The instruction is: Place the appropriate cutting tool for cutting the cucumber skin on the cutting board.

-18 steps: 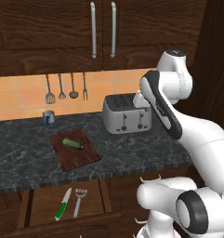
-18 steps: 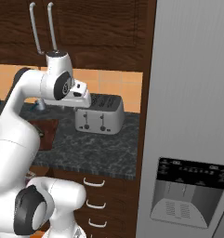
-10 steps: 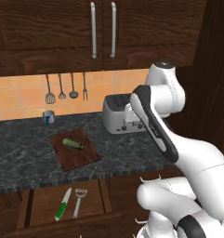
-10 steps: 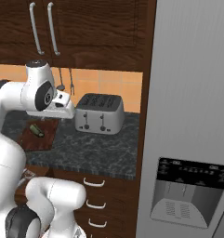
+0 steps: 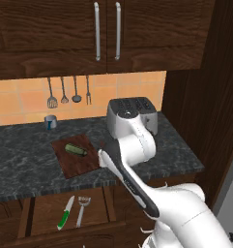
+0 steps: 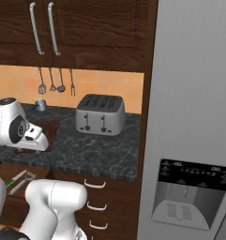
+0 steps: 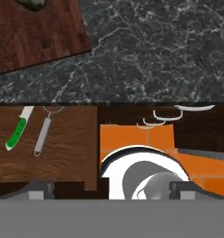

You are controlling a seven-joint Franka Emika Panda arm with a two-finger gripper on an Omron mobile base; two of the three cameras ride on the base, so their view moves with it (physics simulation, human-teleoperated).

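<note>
The peeler [image 5: 81, 211] lies in an open drawer [image 5: 45, 213] below the counter's front edge, forked head toward the counter, just beside and right of the green-handled knife [image 5: 65, 213], the two not touching; hand view shows the same pair, peeler [image 7: 43, 131] right of knife [image 7: 18, 131], on the drawer's wood floor near its left side. Above, the cutting board [image 5: 74, 156] sits on the dark marble counter [image 5: 21, 167] close to the front edge, w/ the cucumber [image 5: 75, 149] lying on the board's back half, angled. In hand view a corner of the board [image 7: 34, 39] fills the top left, a bit of the cucumber [image 7: 33, 3] at the top edge. The white arm reaches over the counter's front edge right of the board, wrist turned down; the gripper [image 7: 108, 189] looks down past the counter's edge toward the drawer and cabinet fronts, fingertips [image 7: 36, 189] spread wide, nothing between them, well apart from the peeler. A silver toaster [image 5: 132, 121] stands at the back right of the counter, near the dark wall panel. A small blue-grey cup [image 5: 50, 121] sits at the back, left of the toaster. Four utensils [image 5: 68, 92] hang on the orange tile backsplash above. In the right base view, a grey fridge [image 6: 189, 140] w/ dispenser stands right of the counter.
</note>
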